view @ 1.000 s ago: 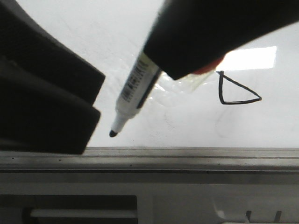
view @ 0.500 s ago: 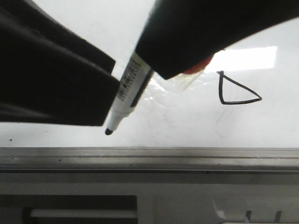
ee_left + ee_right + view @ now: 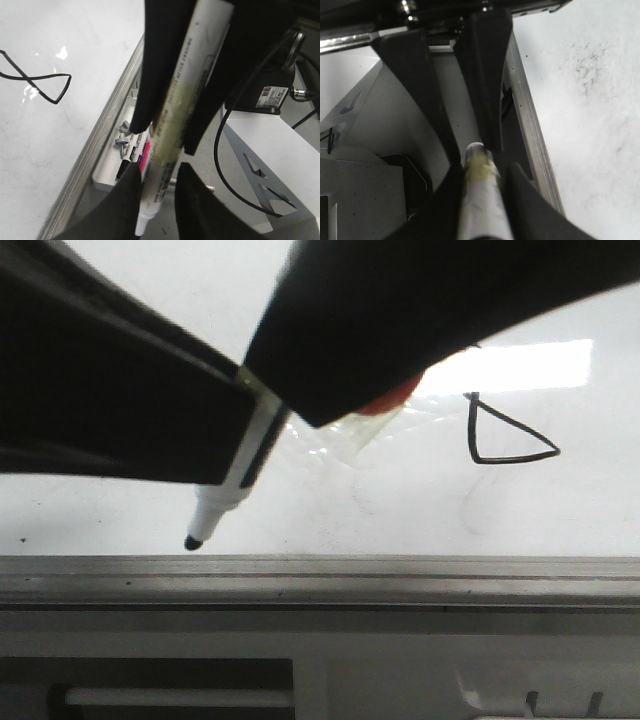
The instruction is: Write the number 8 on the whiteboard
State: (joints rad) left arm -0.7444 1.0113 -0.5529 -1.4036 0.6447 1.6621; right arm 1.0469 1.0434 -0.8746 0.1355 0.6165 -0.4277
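The whiteboard [image 3: 400,500] carries the number 8 [image 3: 505,435] at the right as a thin black line; its angular lower loop shows, and its top is hidden behind my right arm. The crossing lines of the number 8 [image 3: 35,85] also show in the left wrist view. My right gripper [image 3: 310,390] is shut on a white marker [image 3: 245,455], black tip down just above the board's near edge. My left gripper [image 3: 159,172] stands open with the marker [image 3: 175,110] between its fingers, touching one. In the right wrist view the marker [image 3: 480,200] sits in the right gripper [image 3: 482,175].
A grey metal rail [image 3: 320,575] runs along the board's near edge. Beside it a small white tray [image 3: 107,180] holds spare markers [image 3: 125,160]. A grey speckled smudge [image 3: 585,65] marks the board. A black box with cables [image 3: 255,95] sits on a white stand.
The right gripper has carried the marker left and down toward the rail. The left gripper has come in from the left until its fingers straddle the marker.
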